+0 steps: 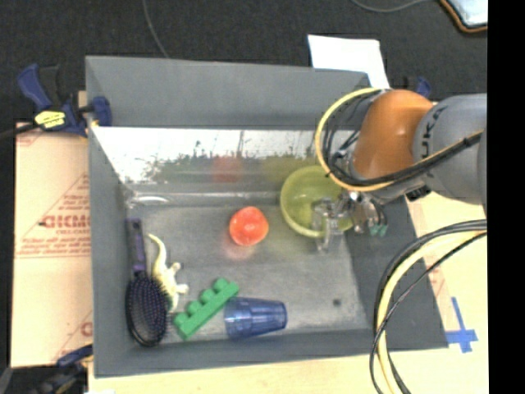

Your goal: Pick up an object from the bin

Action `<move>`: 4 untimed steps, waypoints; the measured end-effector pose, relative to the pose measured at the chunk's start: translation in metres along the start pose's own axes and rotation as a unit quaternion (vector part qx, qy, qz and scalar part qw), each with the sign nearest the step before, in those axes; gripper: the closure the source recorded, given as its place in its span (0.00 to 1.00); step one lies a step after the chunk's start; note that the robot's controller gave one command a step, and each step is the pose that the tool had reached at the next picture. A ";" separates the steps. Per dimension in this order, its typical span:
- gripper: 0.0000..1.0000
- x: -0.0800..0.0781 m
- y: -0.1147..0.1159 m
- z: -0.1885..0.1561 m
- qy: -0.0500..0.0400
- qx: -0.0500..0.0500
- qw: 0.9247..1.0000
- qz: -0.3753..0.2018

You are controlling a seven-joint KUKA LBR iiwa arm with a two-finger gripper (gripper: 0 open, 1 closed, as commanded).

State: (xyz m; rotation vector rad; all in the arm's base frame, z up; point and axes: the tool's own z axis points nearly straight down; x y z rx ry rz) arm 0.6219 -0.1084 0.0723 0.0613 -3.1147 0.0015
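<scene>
Seen from above, my pincer sits at the right rim of the yellow-green bowl by the bin's back-right corner, its width I cannot tell, with bare floor in front and an orange ball to the left.

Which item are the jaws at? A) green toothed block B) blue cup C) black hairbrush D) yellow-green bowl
D: the jaws sit at the right rim of the yellow-green bowl, toward the view's upper right; the blue cup, black hairbrush and green toothed block lie well off along the lower edge.
</scene>
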 end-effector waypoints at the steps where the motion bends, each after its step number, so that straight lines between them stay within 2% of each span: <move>1: 1.00 0.001 0.000 -0.003 0.001 0.000 1.000 0.000; 4: 1.00 0.004 -0.001 -0.039 0.006 0.000 1.000 0.001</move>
